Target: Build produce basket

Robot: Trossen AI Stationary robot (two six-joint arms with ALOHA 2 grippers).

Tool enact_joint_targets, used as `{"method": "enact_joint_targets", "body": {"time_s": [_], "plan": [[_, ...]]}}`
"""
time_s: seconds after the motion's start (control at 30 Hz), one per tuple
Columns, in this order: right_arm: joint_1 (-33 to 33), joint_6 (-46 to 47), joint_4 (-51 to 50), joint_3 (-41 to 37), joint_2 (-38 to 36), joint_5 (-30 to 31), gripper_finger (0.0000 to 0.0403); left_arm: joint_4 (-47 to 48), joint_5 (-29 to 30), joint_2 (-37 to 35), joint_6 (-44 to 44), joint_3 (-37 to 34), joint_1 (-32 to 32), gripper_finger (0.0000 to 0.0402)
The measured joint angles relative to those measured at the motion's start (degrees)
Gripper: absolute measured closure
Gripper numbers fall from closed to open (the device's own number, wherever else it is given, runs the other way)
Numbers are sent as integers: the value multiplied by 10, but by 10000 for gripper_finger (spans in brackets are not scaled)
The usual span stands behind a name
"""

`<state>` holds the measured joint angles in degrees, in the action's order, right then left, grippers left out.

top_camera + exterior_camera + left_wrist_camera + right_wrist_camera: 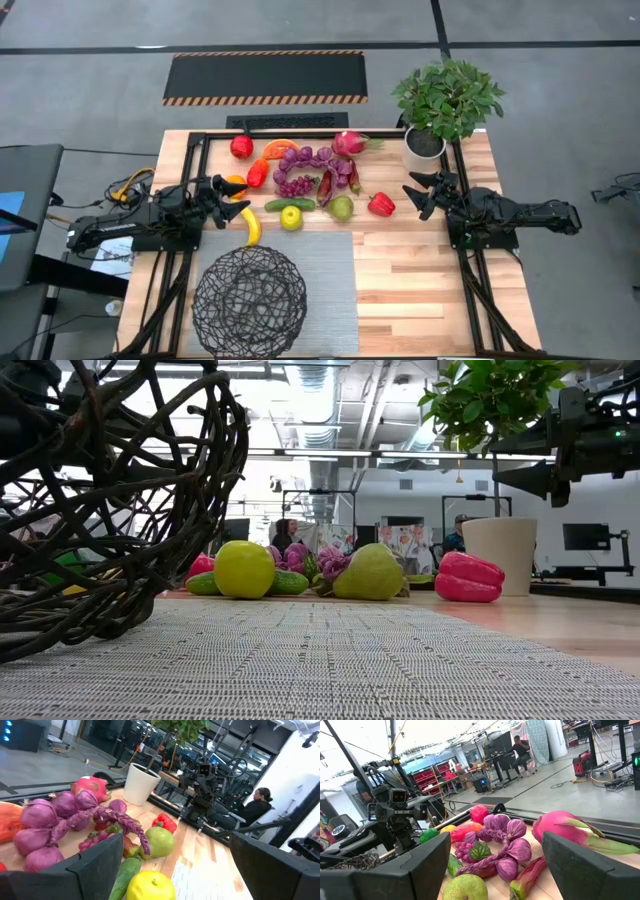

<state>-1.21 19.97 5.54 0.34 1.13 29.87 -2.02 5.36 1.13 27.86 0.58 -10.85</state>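
No readable writing; left hand [237, 200] and right hand [417, 193] open, apparently empty, flanking produce [310, 175].

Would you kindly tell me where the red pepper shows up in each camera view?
High view: red pepper right of the produce cluster, near the white pot.
Low view: right of centre, beside the pot.
Left wrist view: mid-frame, below the pot.
Right wrist view: not identifiable.
Shared landmark: the white pot.
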Motion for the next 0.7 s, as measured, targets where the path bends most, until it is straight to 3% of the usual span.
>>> {"method": "enact_joint_targets", "body": {"time_s": [0.13,0.4,0.57,0.7], "plan": [[0,0,0,0,0,0,69,-7,42,0,72,0,0,53],[0,6,1,0,0,0,69,-9,44,0,126,0,0,53],[0,209,14,0,0,0,69,-8,41,0,206,0,0,53],[0,328,12,0,0,0,69,-8,44,0,215,0,0,53]]}}
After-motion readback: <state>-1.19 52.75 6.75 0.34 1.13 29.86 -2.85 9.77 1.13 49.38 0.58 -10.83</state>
